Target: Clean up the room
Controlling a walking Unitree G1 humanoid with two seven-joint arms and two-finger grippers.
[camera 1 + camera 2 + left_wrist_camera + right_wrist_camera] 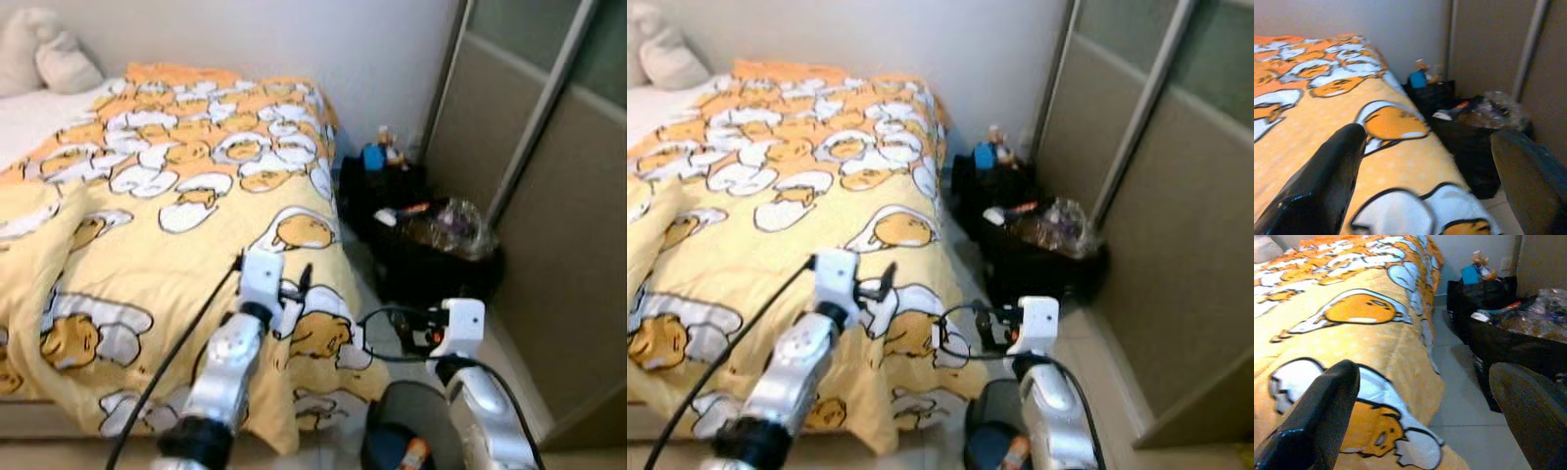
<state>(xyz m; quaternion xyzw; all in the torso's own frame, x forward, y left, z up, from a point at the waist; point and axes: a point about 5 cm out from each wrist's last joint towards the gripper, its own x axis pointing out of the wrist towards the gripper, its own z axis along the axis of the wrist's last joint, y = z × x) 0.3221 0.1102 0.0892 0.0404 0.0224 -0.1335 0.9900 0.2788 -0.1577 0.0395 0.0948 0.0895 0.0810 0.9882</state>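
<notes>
Both grippers up front, nothing held. Left gripper (1425,181) w/ fingers (1327,181) spread wide, empty, hovering over the foot corner of the duvet (196,196). Right gripper (1430,421) likewise gaping, empty, off the bed's edge above the floor (1459,372) gap.

Duvet lies rumpled on the bed, bunched at the robot's left, corner hanging down. Pillows (44,54) at the far head end. Beyond the right gripper: black bags (431,255) stuffed w/ clutter and a clear plastic bag (451,225), against the wardrobe door (549,225). Small blue item (373,155) on top of the farther bag.

Progress, as I read it: barely begun. Bedding not straightened, bags unsorted, nothing picked up yet.
</notes>
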